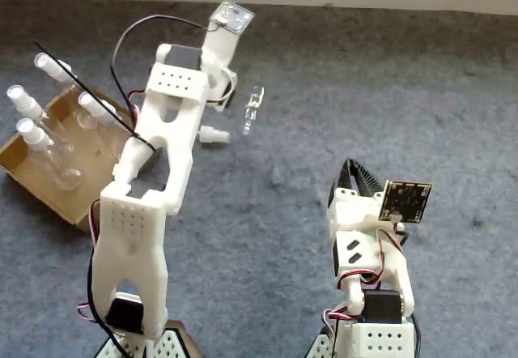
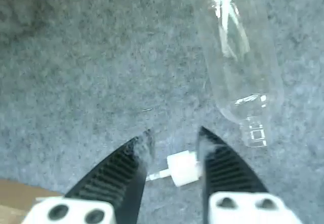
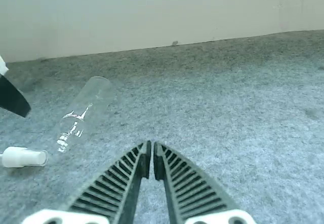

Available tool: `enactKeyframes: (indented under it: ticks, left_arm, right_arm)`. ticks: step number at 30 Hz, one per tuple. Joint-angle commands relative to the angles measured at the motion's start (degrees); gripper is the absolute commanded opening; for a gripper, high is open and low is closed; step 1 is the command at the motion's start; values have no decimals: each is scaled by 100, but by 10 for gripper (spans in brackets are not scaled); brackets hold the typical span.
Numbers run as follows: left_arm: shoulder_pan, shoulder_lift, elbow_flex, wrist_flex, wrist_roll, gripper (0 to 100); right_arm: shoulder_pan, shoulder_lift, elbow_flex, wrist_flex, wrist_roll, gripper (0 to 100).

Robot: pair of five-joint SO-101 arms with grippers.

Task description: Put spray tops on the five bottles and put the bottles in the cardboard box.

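Left end effector, jaws spread and gripping nothing, is raised clear of the small white plastic spray top just beside the neck of the uncapped clear plastic bottle, while the right end effector sits closed and empty, well apart from that bottle.

The left arm stretches far forward, and the left pincer points downward with its jaws parted. The right arm sits folded near its base. The right pincer aims forward, tips pressed together.
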Motion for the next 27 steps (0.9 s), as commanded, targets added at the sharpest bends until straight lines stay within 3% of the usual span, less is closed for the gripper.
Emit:
enactKeyframes:
  ticks: [1,10,15,27]
  left_arm:
    - [-374,-365,-277,62,-26,55]
    - [-673,171,-277,149,-35,5]
    - [-488,347,-303,747,-35,5]
    - [-251,391,-277,1231,-35,5]
  right_arm:
    - [-57,-75,637,-145,0,15]
    - [-57,-75,637,-145,0,15]
    - [-57,-75,637,-145,0,15]
    - [-57,-75,637,-145,0,15]
